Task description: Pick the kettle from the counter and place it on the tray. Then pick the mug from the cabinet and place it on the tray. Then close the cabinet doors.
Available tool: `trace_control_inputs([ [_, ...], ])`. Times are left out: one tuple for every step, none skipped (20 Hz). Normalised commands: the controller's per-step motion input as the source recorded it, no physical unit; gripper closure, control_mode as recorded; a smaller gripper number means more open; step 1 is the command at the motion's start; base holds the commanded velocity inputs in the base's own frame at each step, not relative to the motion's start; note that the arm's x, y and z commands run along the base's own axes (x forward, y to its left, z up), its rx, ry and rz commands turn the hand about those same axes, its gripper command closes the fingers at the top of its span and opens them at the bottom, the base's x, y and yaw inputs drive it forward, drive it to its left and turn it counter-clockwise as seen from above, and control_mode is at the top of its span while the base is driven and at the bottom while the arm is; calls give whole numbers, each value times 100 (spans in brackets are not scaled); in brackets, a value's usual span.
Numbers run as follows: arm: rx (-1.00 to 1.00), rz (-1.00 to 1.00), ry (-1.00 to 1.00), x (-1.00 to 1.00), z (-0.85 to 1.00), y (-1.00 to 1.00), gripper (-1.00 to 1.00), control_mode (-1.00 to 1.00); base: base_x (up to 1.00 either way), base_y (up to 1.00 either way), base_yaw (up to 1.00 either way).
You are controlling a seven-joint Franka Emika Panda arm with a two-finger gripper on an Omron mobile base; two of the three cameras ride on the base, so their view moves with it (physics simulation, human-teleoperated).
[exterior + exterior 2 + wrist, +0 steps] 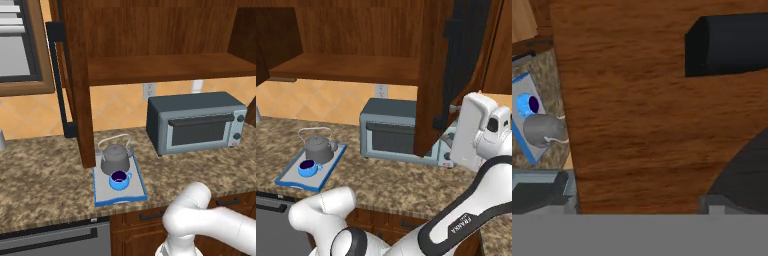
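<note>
Kettle (115, 159) and mug (119, 179) sit on tray (102, 189) on desk (45, 170) | our claw (637, 202) released, against right cabinet door (431, 80) | risk: swinging door strikes toaster oven (391, 131), stalling closure

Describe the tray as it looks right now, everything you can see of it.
The tray is a flat, light grey rectangle with a raised blue rim, plastic-looking. It lies flat on the speckled counter, below the open cabinet's left door and left of the toaster oven. The dark grey kettle stands on its far half and the blue mug on its near half, right in front of the kettle.
</note>
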Motion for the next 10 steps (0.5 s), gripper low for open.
trace_control_inputs([
  [-28,0,0,56,17,65,-100,-100,0,0,0],
  [-25,0,0,44,12,54,-100,-100,0,0,0],
  [-23,0,0,56,4,57,-100,-100,0,0,0],
  [-23,0,5,70,3,69,-100,-100,0,0,0],
  [-20,0,5,66,4,62,-100,-100,0,0,0],
  [-16,0,6,68,0,53,-100,-100,0,0,0],
  [-14,-1,6,80,0,65,-100,-100,0,0,0],
  [-12,-3,1,82,0,60,-100,-100,0,0,0],
  [-7,-2,0,79,-6,50,-100,-100,0,0,0],
  [-5,-2,0,86,-13,53,-100,-100,0,0,0],
])
